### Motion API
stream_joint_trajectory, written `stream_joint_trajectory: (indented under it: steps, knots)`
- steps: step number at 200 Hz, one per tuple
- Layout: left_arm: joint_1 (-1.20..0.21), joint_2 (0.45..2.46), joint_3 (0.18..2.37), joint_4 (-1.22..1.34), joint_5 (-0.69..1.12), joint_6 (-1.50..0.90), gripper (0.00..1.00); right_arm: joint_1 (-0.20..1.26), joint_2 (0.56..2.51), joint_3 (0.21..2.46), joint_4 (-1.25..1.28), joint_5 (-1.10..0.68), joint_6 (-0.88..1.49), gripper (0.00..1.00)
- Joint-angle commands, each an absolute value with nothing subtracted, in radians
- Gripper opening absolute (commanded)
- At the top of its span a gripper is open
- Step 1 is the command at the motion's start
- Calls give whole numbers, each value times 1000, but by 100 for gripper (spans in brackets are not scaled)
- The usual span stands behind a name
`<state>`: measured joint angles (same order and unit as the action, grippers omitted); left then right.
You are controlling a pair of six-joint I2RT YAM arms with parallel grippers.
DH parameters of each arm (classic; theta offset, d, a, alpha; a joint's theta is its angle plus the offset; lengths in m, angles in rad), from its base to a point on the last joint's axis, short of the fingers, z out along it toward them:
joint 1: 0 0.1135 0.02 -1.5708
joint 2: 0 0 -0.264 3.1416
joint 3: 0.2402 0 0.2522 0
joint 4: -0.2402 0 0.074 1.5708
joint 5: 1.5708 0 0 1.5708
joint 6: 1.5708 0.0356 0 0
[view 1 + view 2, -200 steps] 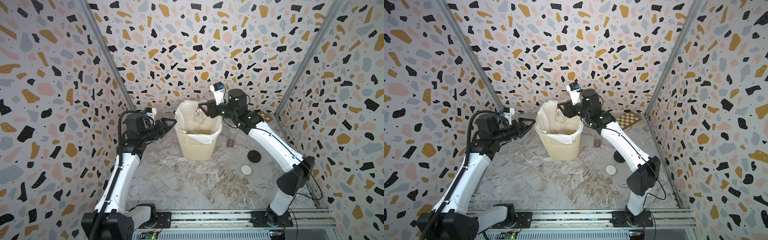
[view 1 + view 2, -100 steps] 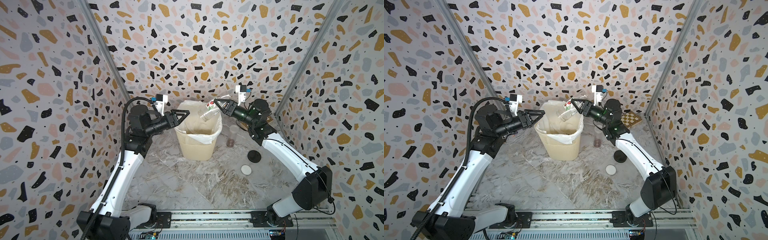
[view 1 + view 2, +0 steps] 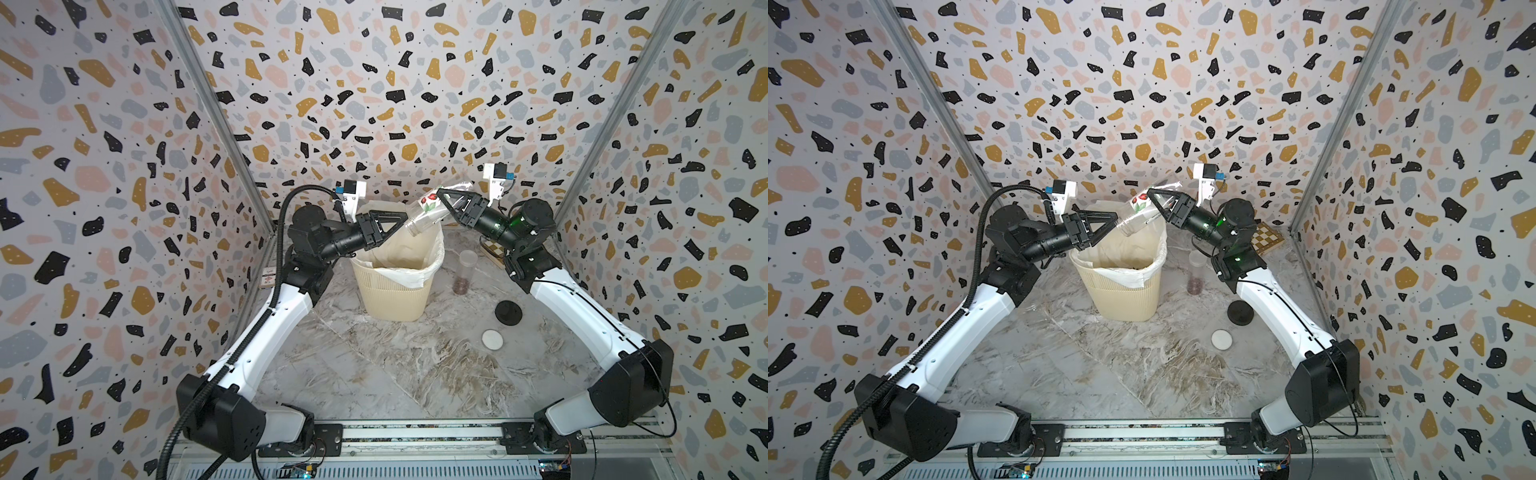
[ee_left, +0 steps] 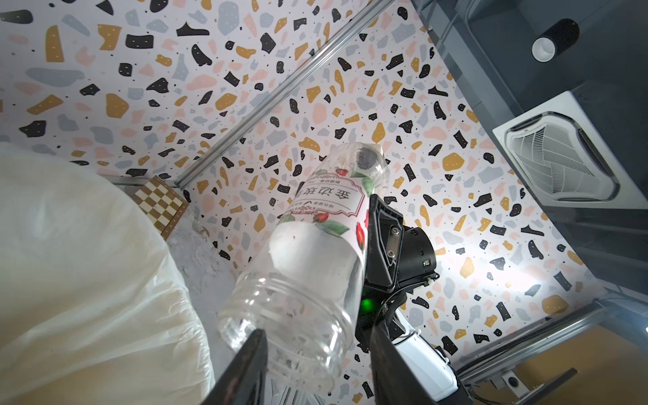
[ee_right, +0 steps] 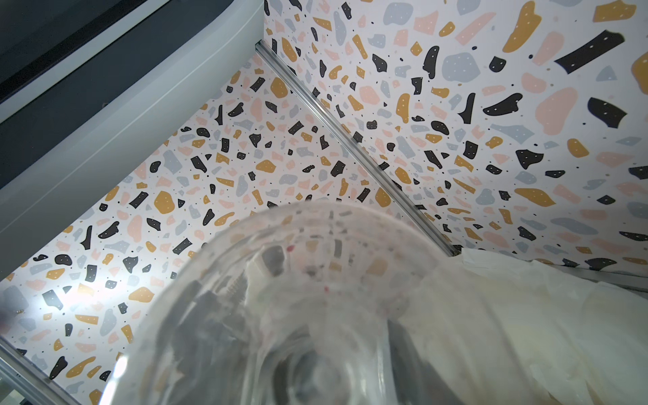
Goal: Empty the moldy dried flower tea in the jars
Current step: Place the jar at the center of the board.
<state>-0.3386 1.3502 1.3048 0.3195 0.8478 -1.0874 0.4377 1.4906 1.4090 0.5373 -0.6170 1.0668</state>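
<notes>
Clear plastic jar with a flower label (image 3: 428,210) is tilted mouth-down over the cream ribbed bin with white bag (image 3: 390,299). I see only specks left inside. Right gripper (image 3: 441,198) is clamped on its body. Left gripper (image 3: 404,224) has jaws apart around the mouth; contact unclear. I read this as end of pour. Next: put it down, then the tall clear tube (image 3: 465,266) beside the bin, reddish-brown tea (image 3: 460,284) at its bottom.
</notes>
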Motion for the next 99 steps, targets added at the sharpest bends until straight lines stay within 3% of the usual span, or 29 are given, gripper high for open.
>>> stream_joint_trajectory:
  steps: [1, 42, 99]
  knots:
    - [-351, 1367, 1327, 459, 858, -1157, 43, 431, 1451, 1408, 586, -638, 1082, 55]
    - [-356, 1382, 1326, 493, 846, -1194, 32, 424, 1445, 1402, 567, -638, 1071, 55]
    - [-357, 1397, 1306, 615, 860, -1284, 24, 412, 1454, 1393, 578, -642, 1078, 55]
